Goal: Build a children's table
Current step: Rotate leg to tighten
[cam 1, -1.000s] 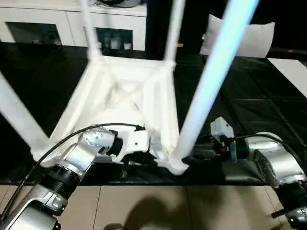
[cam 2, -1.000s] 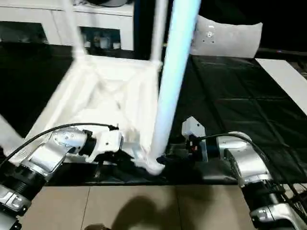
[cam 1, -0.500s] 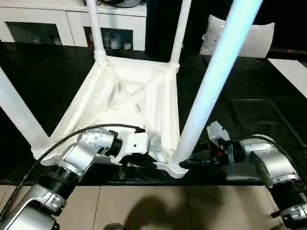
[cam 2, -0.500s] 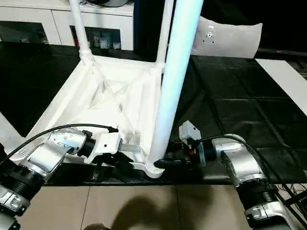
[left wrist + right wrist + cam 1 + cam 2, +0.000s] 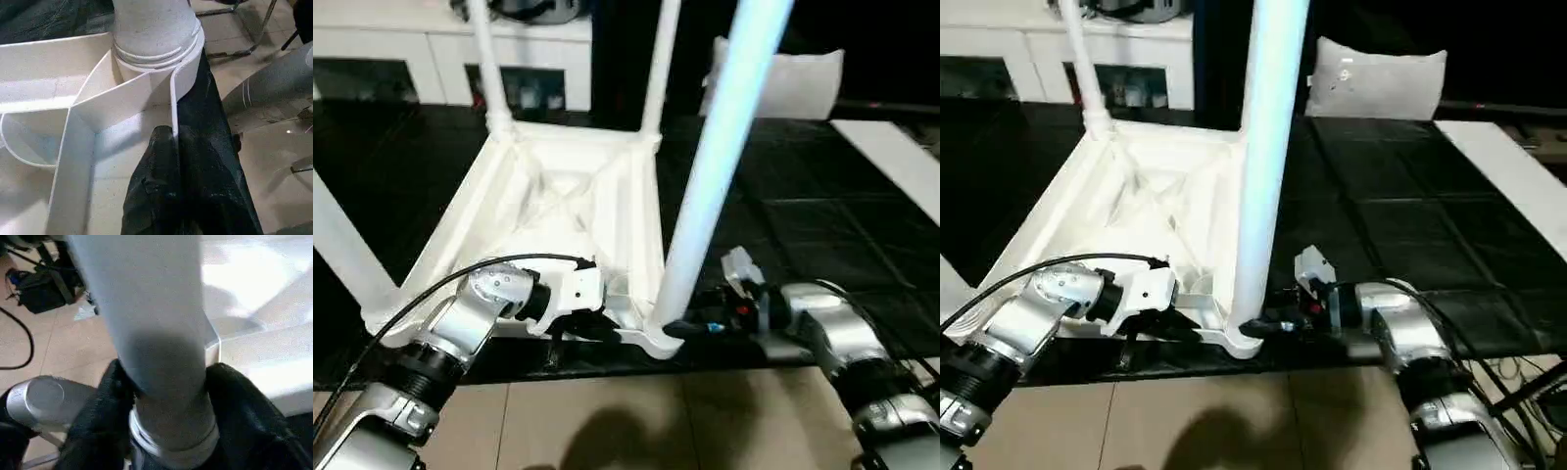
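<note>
The white children's table lies upside down on a black mat, its ribbed underside facing up and all four legs standing in the corner sockets. The near right leg rises tall in front of me. My left gripper is shut on the thin rim of the top, just beside that leg's socket. My right gripper comes in from the right at the leg's base. Its black fingers press against both sides of the leg, just above the socket.
A white cabinet with glass doors runs along the back. A pale grey cushion leans at the back right and a white slab lies at the right edge. Tan floor tiles begin just below the mat's near edge.
My right gripper has moved left from a small gap to the base of the near right leg and shut around it. The left gripper has kept its hold on the rim. The camera has shifted slightly.
</note>
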Controlling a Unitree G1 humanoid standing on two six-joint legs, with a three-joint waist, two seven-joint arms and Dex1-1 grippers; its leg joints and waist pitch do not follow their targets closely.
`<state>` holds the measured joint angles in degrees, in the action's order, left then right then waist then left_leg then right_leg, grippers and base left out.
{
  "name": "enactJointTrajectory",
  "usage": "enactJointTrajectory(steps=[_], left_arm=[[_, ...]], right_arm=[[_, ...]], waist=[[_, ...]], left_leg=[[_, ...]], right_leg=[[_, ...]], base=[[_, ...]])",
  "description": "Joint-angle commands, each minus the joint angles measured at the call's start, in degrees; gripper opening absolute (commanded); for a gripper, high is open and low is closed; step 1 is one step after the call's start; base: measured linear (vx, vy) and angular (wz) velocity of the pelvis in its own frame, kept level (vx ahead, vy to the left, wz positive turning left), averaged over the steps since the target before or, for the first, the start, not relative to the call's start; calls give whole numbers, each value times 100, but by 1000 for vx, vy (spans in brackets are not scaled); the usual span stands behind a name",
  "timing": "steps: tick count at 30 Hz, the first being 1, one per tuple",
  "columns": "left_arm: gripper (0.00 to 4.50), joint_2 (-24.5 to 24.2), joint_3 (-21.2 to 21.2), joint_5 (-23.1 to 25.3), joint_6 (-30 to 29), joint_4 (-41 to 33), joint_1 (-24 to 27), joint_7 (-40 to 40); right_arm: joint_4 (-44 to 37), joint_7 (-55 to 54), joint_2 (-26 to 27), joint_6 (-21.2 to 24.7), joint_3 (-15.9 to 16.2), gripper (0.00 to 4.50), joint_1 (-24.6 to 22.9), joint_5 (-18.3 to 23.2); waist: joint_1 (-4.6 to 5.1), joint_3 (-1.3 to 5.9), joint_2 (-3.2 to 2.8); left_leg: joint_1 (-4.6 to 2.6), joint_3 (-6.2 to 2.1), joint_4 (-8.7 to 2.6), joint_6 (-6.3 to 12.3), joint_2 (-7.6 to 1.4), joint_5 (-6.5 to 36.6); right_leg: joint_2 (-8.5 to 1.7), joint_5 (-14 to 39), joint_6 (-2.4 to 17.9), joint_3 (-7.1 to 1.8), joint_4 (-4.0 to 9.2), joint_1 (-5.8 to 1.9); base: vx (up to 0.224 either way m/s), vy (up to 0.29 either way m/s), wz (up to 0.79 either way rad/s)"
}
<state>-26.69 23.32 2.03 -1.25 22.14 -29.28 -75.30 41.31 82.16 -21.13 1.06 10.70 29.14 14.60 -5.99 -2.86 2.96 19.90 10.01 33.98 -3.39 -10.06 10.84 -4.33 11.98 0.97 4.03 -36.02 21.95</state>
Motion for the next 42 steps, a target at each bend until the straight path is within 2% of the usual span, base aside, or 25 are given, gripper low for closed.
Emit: enactJointTrajectory(steps=[1,3,6,8,11,12,15,16,17,18,20,22,23,26,28,30,32,35,36,41,42], left_arm=[[0,155,368,-64,73,-181,65,-267],[0,163,363,-43,76,-168,57,-269],[0,159,359,-19,100,-133,46,-262],[0,149,352,1,113,-118,41,-267],[0,149,335,11,105,-113,31,-260],[0,152,322,37,109,-102,25,-221],[0,157,299,55,89,-105,35,-159],[0,159,296,59,85,-113,41,-147],[0,162,290,53,71,-124,52,-142],[0,170,286,44,58,-138,73,-134],[0,172,285,42,55,-141,79,-131],[0,177,284,32,40,-149,92,-132],[0,178,284,31,38,-151,93,-132],[0,179,284,32,28,-173,113,-132],[0,160,290,29,6,-204,137,-138],[0,149,294,31,6,-213,149,-136],[0,138,301,36,-2,-224,157,-146],[0,132,310,35,-29,-251,172,-155],[0,132,309,33,-36,-258,177,-154],[0,126,314,27,-72,-297,199,-161],[0,127,314,26,-76,-302,202,-163]], right_arm=[[172,-311,-111,-47,-194,279,50,-101],[157,-353,-164,-275,-196,299,-5,-171],[159,-345,-213,-450,-173,299,-43,-224],[118,-283,-218,-522,-201,299,-88,-182],[-33,-246,-187,-463,-324,299,-137,-34],[-291,-276,-222,-143,-421,299,-93,116],[-724,-400,-319,264,-534,299,-22,248],[-832,-418,-345,334,-553,320,-28,278],[-1075,-447,-380,514,-570,320,-59,344],[-1543,-465,-455,841,-573,340,-146,459],[-1684,-470,-479,932,-570,340,-176,491],[-1944,-487,-512,1050,-542,354,-245,523],[-1999,-486,-516,1072,-538,375,-263,522],[-2384,-524,-559,1289,-507,385,-424,484],[-2736,-682,-625,1613,-426,416,-565,460],[-2830,-815,-629,1742,-377,423,-596,401],[-2910,-957,-626,1856,-323,443,-615,346],[-2829,-1078,-586,2013,-279,443,-586,290],[-2789,-1084,-579,2011,-266,429,-579,276],[-2846,-956,-632,2151,-152,407,-645,327],[-2856,-904,-641,2166,-132,389,-656,348]], waist=[[-25,294,-50],[-11,290,-43],[-41,311,-35],[-57,308,-12],[-67,298,-30],[-76,296,-8],[-74,295,-9],[-79,292,-7],[-75,287,-10],[-79,282,-14],[-79,290,0],[-73,286,2],[-75,281,-1],[-75,284,5],[-105,302,-8],[-112,315,2],[-112,310,10],[-109,286,16],[-107,282,18],[-86,288,14],[-91,290,9]], left_leg=[[-65,-149,-460,-18,-384,1797],[-11,-136,-477,63,-380,1569],[-25,-112,-447,155,-376,1390],[-4,-101,-438,219,-371,1302],[-12,-106,-447,219,-376,1377],[-5,-115,-459,223,-377,1351],[-1,-113,-461,218,-382,1344],[-8,-114,-462,217,-385,1351],[-7,-113,-461,210,-380,1379],[-8,-119,-473,203,-381,1373],[-5,-122,-471,201,-385,1349],[-6,-116,-467,202,-376,1360],[-6,-119,-469,195,-372,1361],[-12,-123,-476,168,-378,1322],[-26,-118,-475,193,-384,1144],[-12,-110,-464,223,-372,956],[-2,-103,-460,235,-361,934],[-3,-106,-474,183,-362,1110],[-8,-111,-478,151,-364,1187],[-8,-118,-482,132,-369,1170],[-9,-113,-476,139,-371,1138]], right_leg=[[-531,2197,1135,-330,582,-174],[-484,1634,1255,-315,519,-200],[-489,1307,1359,-319,485,-202],[-491,1246,1377,-316,482,-215],[-499,1449,1327,-315,503,-207],[-482,1521,1277,-311,498,-218],[-480,1530,1238,-312,500,-209],[-488,1555,1210,-317,503,-203],[-494,1621,1183,-320,516,-197],[-484,1645,1126,-324,525,-207],[-487,1616,1092,-327,512,-205],[-500,1694,1072,-332,531,-188],[-498,1730,1068,-332,536,-185],[-502,1687,1064,-333,538,-181],[-483,1293,1116,-335,501,-189],[-479,938,1189,-327,469,-204],[-483,902,1217,-324,468,-213],[-503,1295,1147,-326,510,-207],[-513,1476,1100,-329,528,-205],[-503,1391,1079,-331,518,-205],[-506,1325,1104,-334,515,-203]], base=[[0,0,0],[0,0,0],[0,0,0],[0,0,0],[0,0,0],[0,0,0],[0,0,0],[0,0,0],[0,0,0],[0,0,0],[0,0,0],[0,0,0],[0,0,0],[0,0,0],[0,0,0],[0,0,0],[0,0,0],[0,0,0],[0,0,0],[0,0,0],[0,0,0]])
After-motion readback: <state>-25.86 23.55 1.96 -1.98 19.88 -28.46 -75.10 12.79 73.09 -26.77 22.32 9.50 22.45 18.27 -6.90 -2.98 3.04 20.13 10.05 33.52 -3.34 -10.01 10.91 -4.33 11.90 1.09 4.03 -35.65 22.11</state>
